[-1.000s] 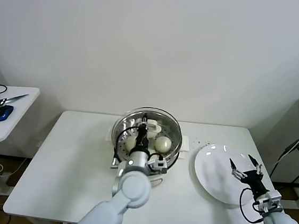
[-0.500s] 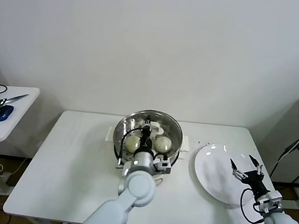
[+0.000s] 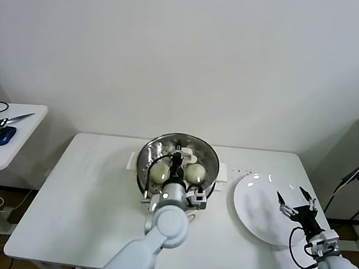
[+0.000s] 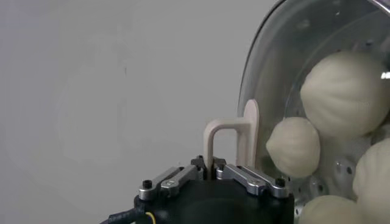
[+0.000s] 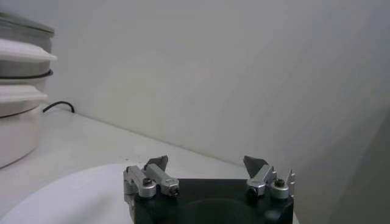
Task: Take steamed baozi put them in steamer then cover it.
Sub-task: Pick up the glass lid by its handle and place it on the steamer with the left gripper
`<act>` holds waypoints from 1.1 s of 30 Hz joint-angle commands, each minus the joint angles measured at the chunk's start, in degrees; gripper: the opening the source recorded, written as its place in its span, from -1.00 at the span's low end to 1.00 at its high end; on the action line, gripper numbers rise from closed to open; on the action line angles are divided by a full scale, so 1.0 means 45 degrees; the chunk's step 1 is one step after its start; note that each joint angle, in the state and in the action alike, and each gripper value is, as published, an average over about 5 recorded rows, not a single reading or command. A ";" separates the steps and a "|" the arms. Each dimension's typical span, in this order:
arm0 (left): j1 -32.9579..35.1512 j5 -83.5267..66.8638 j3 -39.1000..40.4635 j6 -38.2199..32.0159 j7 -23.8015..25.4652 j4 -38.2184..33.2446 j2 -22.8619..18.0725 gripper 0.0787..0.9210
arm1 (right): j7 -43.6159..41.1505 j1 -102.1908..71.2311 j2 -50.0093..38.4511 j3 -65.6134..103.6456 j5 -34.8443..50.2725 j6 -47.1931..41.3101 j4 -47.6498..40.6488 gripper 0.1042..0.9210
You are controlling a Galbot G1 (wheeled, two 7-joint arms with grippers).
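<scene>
While the left arm reaches straight forward from the bottom of the head view, its wrist sits just in front of the steamer [image 3: 145, 163] and the left gripper [image 3: 177, 155] is clamped on the white handle [image 3: 184, 152] of the cover [image 3: 210, 156]; the clear lid lies over the shiny basket at the back middle of the white table [image 3: 89, 196], with two cream baozi [image 3: 159, 172] visible through the glass on either side of the gripper; the right gripper [image 3: 295, 201] hangs with fingers spread wide and nothing between them over the white plate [image 3: 255, 213] at the table's right. From the left wrist view, the left gripper [image 4: 211, 168] pinches the oblong handle [image 4: 234, 137] with jaws nearly together; behind the glass cover [image 4: 268, 79] sit four smooth, domed, faintly pleated baozi [image 4: 344, 91]. From the right wrist view, the right gripper [image 5: 206, 164] stands wide and empty above the plate [image 5: 55, 195]; the steamer [image 5: 18, 97] stands well apart.
</scene>
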 commanded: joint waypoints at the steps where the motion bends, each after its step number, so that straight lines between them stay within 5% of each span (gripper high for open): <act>1: -0.0030 0.0120 -0.0015 0.0624 -0.0100 0.0265 0.0021 -0.83 | -0.0034 -0.0027 0.0008 0.0044 -0.0013 0.0035 -0.0018 0.76; 21: 0.0162 -0.0331 0.0071 0.0520 -0.0035 -0.0175 0.0400 -0.83 | -0.0087 -0.0003 0.0015 0.0131 -0.0052 0.0054 -0.0048 0.76; 33: 0.0816 -0.0511 0.0196 0.0621 0.0271 -0.2361 0.1439 -0.14 | 0.0040 0.0056 -0.0080 0.0123 -0.0191 -0.0340 0.0132 0.76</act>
